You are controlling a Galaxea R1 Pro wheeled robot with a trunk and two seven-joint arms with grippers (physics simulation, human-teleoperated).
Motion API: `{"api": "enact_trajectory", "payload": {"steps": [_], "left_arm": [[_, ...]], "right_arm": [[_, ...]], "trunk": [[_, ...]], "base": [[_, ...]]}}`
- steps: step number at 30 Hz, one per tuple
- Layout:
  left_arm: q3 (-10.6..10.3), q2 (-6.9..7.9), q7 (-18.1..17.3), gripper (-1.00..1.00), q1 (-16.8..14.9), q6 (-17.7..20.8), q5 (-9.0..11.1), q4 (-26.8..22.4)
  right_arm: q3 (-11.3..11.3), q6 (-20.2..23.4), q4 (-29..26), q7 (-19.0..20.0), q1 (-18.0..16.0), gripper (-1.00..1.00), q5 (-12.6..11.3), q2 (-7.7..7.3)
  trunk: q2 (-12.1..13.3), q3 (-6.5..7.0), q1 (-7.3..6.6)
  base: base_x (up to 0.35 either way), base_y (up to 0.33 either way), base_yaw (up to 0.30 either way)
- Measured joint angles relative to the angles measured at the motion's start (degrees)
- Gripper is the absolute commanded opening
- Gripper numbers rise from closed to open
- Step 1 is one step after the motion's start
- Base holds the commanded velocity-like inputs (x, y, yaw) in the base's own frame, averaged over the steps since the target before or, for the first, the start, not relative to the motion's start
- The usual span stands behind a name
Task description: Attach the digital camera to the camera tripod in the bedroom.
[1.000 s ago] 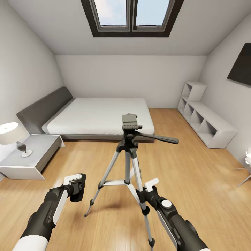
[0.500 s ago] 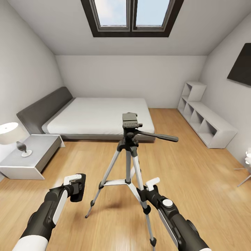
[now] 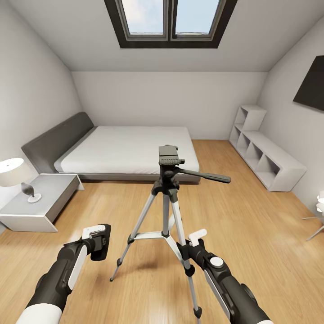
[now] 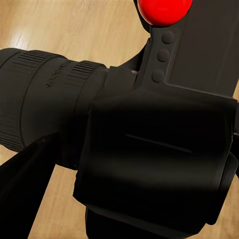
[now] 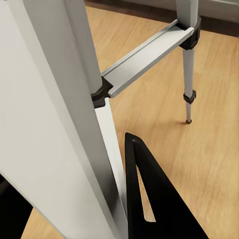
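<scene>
Head view shows the bedroom (image 3: 162, 103) with its grey bed (image 3: 130, 150) at twelve o'clock. Next comes the camera tripod (image 3: 167, 211), standing on the wood floor in front of me. My right pincer (image 3: 188, 245) is tight around one silver leg. Smallest is the digital camera (image 4: 149, 144), squeezed in my left pincer (image 3: 96, 242) at eight o'clock from the tripod.
</scene>
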Motion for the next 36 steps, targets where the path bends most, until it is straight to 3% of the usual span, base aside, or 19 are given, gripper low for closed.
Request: {"api": "enact_trajectory", "payload": {"steps": [36], "left_arm": [[-0.4, -0.08, 0.0, -1.00, 0.0, 0.0, 0.0, -0.2]], "right_arm": [[0.2, -0.2, 0.0, -0.9, 0.0, -1.00, -0.8, 0.04]], "trunk": [[0.0, 0.00, 0.00]], "base": [[0.000, 0.000, 0.000]]}}
